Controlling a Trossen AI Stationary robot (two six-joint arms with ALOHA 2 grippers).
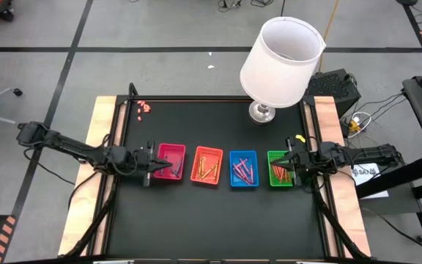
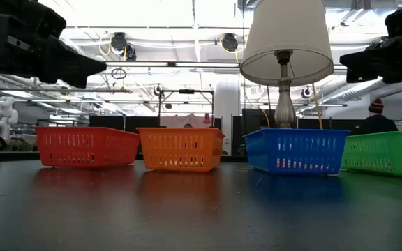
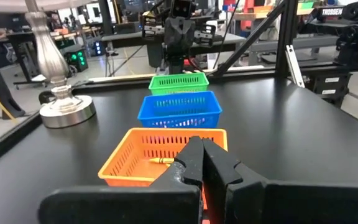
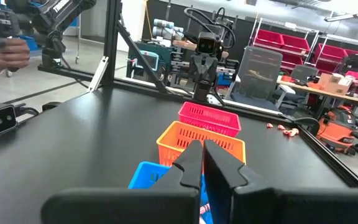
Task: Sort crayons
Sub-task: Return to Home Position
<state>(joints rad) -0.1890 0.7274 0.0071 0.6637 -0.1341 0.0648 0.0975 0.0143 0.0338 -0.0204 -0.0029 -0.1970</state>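
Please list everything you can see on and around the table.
red bin: one, red, left end of the row
orange bin: one, orange, second
blue bin: one, blue, third
green bin: one, green, right end
crayons: several, mixed colours, in the bins
lamp: one, white shade, silver base, table's far edge
pink-red bits: small cluster, far left corner
table: one, black
person's hand: one, beyond the table
left gripper: dark, shut, over the red bin
right gripper: dark, shut, over the green bin
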